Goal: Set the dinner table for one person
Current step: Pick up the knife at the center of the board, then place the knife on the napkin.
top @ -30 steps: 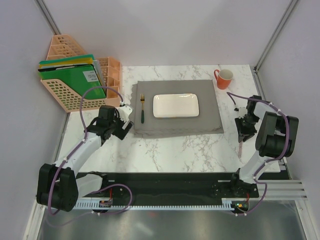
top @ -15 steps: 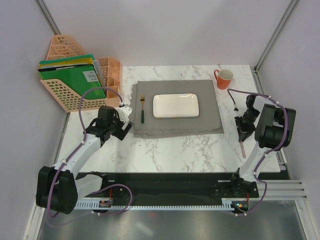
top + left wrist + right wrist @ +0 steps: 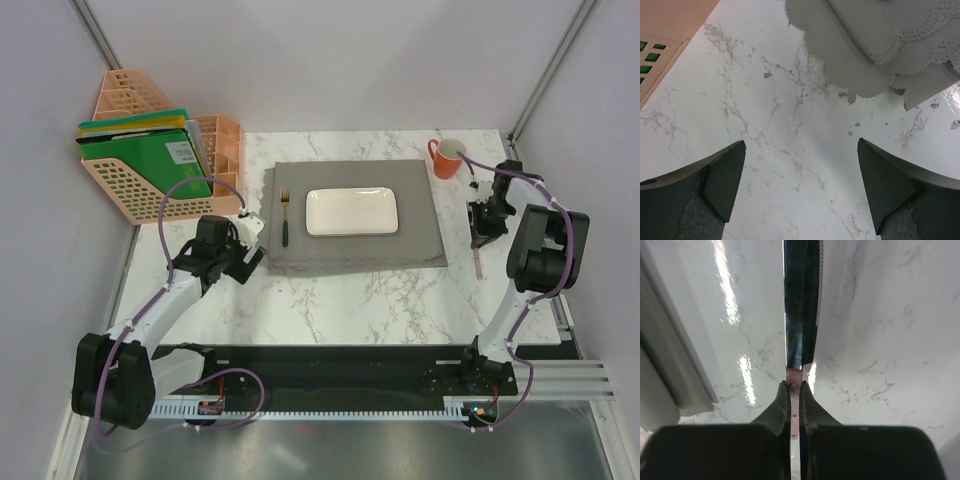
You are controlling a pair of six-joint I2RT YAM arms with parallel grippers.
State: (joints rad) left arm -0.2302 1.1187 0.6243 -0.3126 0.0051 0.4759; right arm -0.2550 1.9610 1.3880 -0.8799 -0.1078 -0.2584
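The right gripper [image 3: 795, 386] is closed tight on a knife [image 3: 800, 300]. Its two dark fingers [image 3: 771, 412] pinch a thin copper-toned part of the knife, and a dark, glossy length with a serrated edge runs straight out ahead of them. In the top view this gripper [image 3: 484, 222] is at the right side of the dinner table [image 3: 360, 300], with the knife's slim pinkish end [image 3: 478, 262] sticking out toward the near edge. Whether the knife touches the marble cannot be told. The white, grey-veined surface lies under the blade [image 3: 875, 315].

The left gripper [image 3: 800, 150] is spread wide and holds nothing. Its dark fingertips [image 3: 725, 175] stand far apart over bare marble [image 3: 765, 125]. Just beyond them is the scalloped corner of the grey placemat [image 3: 865, 60], and a peach corner of the file rack [image 3: 670, 20] shows at the upper left. From above, this gripper [image 3: 245, 262] sits just off the placemat's near-left corner.

The placemat [image 3: 355, 250] lies at the middle of the table's far half. A white rectangular plate [image 3: 352, 212] lies centred on it. A fork [image 3: 285, 218] with a dark handle lies on the mat left of the plate, tines pointing away. An orange mug [image 3: 447, 157] stands on the marble near the far right corner, beyond the right gripper. The peach file rack [image 3: 150, 150], holding green folders, stands at the table's far left.
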